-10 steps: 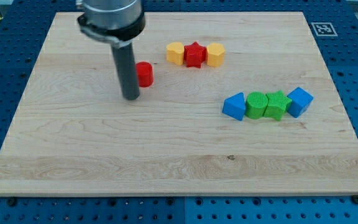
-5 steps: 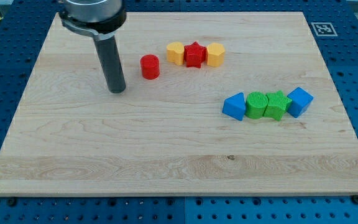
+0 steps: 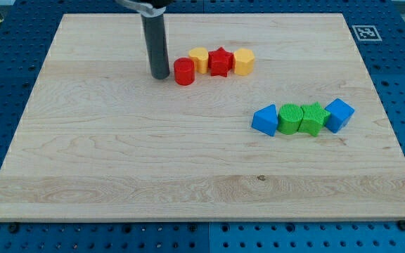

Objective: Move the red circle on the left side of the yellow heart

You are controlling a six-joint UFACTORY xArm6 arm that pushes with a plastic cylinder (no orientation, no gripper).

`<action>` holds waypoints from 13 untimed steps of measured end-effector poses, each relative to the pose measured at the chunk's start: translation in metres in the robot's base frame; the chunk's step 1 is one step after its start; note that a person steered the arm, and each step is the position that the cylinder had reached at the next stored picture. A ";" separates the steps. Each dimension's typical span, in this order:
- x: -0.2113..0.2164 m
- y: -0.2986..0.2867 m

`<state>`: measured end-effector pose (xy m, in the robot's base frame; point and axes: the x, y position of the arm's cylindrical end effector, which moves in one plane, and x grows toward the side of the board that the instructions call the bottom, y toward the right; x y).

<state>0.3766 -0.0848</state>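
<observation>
The red circle (image 3: 183, 72) is a short red cylinder near the view's top centre. It touches the lower left of the yellow heart (image 3: 199, 60). My tip (image 3: 161, 75) stands on the board just left of the red circle, close against it. The yellow heart begins a row that continues to the right with a red star (image 3: 221, 61) and a yellow hexagon (image 3: 244, 62).
A second row lies at the view's right: a blue triangle (image 3: 264, 120), a green circle (image 3: 289, 118), a green star (image 3: 313, 117) and a blue cube (image 3: 339, 114). The wooden board (image 3: 118, 176) rests on a blue perforated table.
My tip swung out to the left, then came back up and right. The red circle has slid right and up until it touches the yellow heart.
</observation>
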 end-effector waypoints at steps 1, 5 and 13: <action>0.016 0.006; 0.023 0.049; -0.106 0.049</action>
<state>0.2711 -0.0360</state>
